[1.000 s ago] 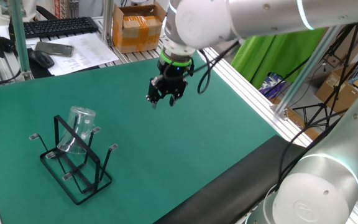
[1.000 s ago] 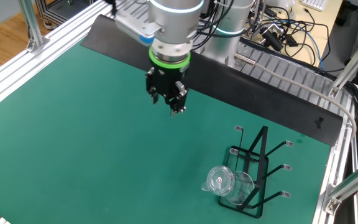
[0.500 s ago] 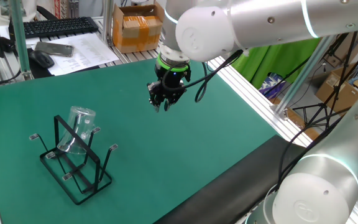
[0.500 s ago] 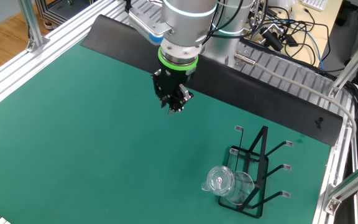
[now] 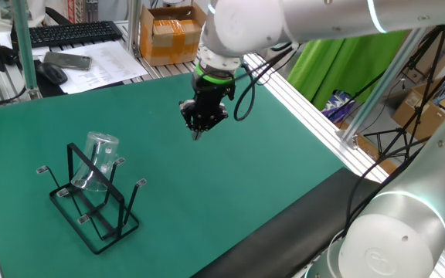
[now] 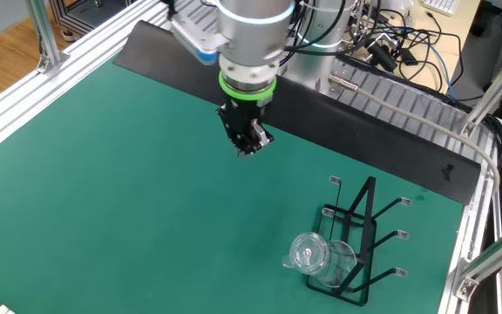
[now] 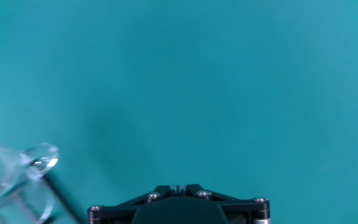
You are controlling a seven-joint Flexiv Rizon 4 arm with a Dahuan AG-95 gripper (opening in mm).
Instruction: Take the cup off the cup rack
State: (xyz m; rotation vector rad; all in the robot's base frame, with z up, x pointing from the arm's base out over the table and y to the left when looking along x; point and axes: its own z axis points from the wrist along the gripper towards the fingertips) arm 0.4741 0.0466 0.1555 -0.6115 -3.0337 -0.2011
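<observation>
The green worktop [image 5: 284, 154] fills most of both fixed views, with the robot arm [image 5: 284, 23] reaching in over its middle. The gripper [image 5: 199, 127] hangs above the bare mat, pointing down, well apart from the cup rack [image 5: 91, 201]; its fingers are closed: they look bunched together and small in the fixed views and the hand view shows their tips together. The black wire rack [image 6: 360, 240] stands near one corner of the worktop. The clear cup [image 5: 95, 158] sits tilted on one of its prongs, mouth downward, and it shows at the lower left edge of the hand view [image 7: 5, 171].
</observation>
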